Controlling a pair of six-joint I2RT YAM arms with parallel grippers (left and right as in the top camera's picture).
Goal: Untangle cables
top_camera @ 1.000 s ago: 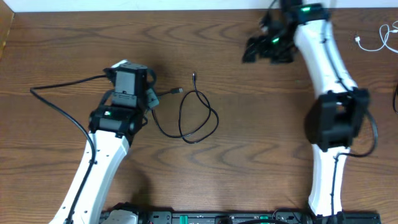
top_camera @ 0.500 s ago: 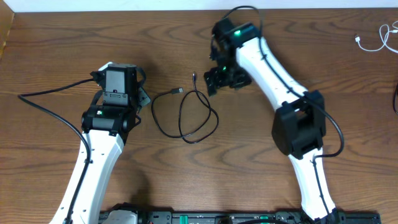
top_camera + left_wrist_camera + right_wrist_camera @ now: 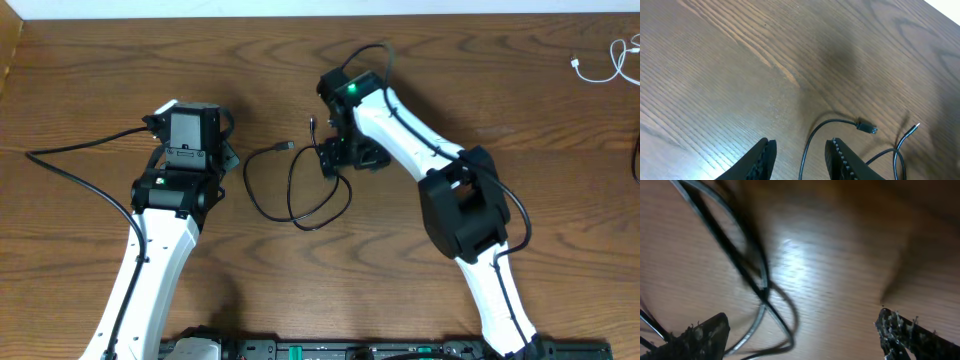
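My right hand (image 3: pixel 334 158): swung across from the desk's (image 3: pixel 100 80) far corner, now spread open over the black cable (image 3: pixel 290 192) loop; grasp pending.

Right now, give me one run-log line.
left end effector open near black cable | right end effector open over black cable | white cable apart, far right

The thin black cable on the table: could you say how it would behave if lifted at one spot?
Probably floppy: the thin black cable lies in loose curves, so should sag. Likely light, being thin. Its crossed loops may drag together.
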